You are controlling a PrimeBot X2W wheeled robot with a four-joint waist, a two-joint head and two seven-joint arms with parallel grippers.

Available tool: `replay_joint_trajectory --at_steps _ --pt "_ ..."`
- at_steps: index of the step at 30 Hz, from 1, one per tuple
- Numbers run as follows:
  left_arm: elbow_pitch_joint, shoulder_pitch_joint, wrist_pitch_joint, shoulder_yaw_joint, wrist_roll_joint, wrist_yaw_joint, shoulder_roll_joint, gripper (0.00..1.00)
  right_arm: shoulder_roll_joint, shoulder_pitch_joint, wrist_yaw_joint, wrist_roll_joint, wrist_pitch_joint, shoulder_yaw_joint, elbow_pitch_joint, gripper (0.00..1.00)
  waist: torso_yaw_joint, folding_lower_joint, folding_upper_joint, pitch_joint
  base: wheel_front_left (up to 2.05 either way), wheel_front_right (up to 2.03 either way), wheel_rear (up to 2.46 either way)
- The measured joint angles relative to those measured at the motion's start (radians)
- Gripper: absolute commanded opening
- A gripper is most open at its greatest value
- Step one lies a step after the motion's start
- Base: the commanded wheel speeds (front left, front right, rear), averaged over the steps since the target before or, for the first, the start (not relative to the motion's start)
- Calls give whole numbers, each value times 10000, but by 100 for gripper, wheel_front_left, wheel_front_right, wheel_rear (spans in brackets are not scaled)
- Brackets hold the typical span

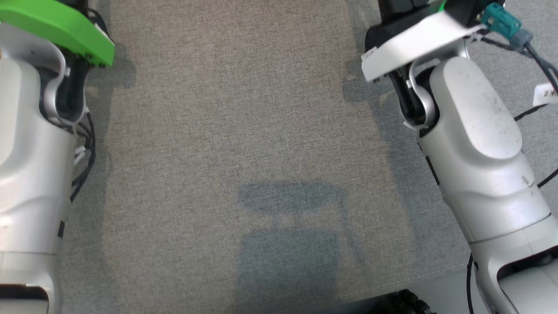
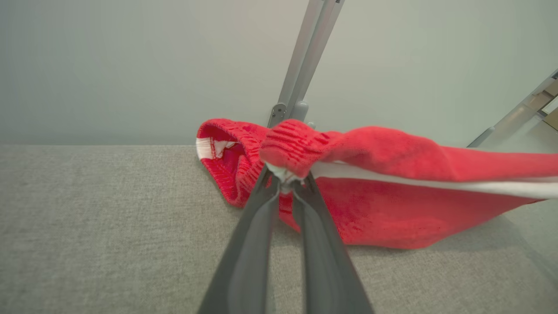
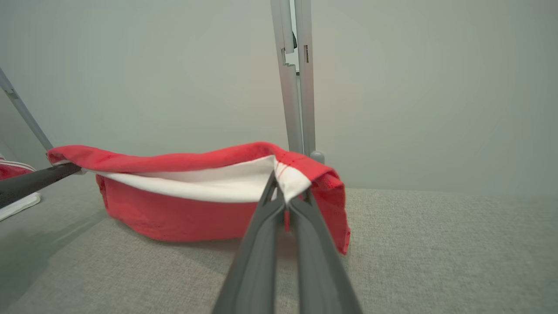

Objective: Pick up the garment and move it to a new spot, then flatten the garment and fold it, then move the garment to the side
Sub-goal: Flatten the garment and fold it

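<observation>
Fingers (image 2: 246, 248) of left gripper (image 2: 285, 179) and right gripper (image 3: 284, 197) clamp the red garment (image 2: 392, 209); pickup looks done, flattening, folding remain

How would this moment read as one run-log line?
left tool: shut on red garment | right tool: shut on red garment | garment: stretched between both over grey fabric surface

Garment (image 2: 392, 209), far end past left wrist view's right edge.
</observation>
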State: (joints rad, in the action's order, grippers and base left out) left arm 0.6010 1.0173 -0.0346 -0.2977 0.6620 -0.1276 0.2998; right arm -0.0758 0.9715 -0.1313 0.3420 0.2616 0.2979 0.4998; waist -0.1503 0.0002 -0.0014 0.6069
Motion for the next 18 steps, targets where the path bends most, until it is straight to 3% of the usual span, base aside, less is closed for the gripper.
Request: replay_joint_trajectory --at_steps 11,18 --pt "-1149 -2539 -1264 -629 1097 -13 320 0 -305 -2462 -4 -102 10 -173 -1578 0 297 -1 0 -345 0 0 0" --pt "-1906 -4354 -2031 -571 1373 -23 58 0 -422 -4617 -8 -211 10 -696 -2903 0 577 -1 0 -982 0 0 0"
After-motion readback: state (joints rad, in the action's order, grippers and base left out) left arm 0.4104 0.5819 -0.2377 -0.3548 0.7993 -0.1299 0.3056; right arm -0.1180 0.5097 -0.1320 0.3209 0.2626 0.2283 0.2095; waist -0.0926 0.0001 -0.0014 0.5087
